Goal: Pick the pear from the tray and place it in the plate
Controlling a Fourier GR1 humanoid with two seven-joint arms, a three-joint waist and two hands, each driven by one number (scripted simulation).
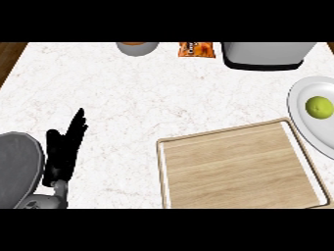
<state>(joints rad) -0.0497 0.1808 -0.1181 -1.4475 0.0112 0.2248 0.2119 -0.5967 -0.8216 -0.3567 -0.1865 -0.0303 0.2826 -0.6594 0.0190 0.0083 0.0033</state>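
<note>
Head view: pear (pixel 319 107) sits in the plate (pixel 328 139), just right of the tray (pixel 238 166); I read no clear long axis. Left hand (pixel 64 147) is well left of the tray, fingers straight, holding nothing; right hand isn't visible.

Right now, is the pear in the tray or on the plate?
On the plate: the pear sits on the white plate, right of the wooden tray.

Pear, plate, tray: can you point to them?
pear (pixel 319 107), head view, its round middle.
plate (pixel 325 130), head view, bare white part near the pear.
tray (pixel 234 166), head view, middle of its wooden floor.
</note>
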